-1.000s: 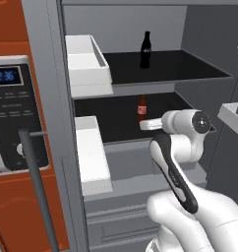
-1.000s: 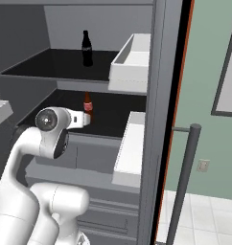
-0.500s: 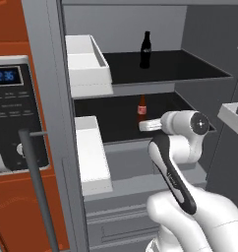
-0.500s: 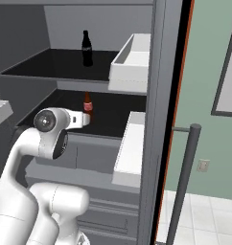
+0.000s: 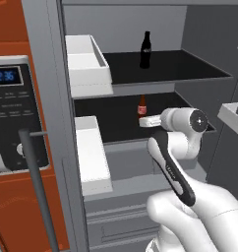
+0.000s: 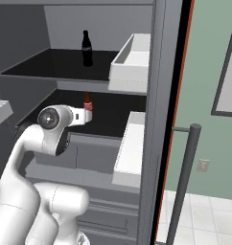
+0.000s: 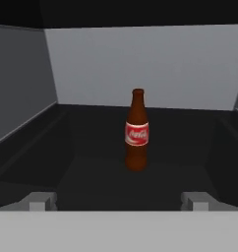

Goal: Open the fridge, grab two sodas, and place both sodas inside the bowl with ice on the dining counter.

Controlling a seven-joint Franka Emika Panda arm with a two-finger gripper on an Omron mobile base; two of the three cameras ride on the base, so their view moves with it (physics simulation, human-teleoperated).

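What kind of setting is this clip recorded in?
A simulated home kitchen, most likely. The arm faces an open fridge with black shelves and white door bins, soda bottles stand on two shelves, and a microwave panel sits in a red-brown cabinet beside it.

Arm reaches level, forward; fingers (image 7: 42, 202) spread wide, empty.

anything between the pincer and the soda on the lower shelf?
Nothing: in the hand view, bare black shelf runs from the open pincer to the upright soda.
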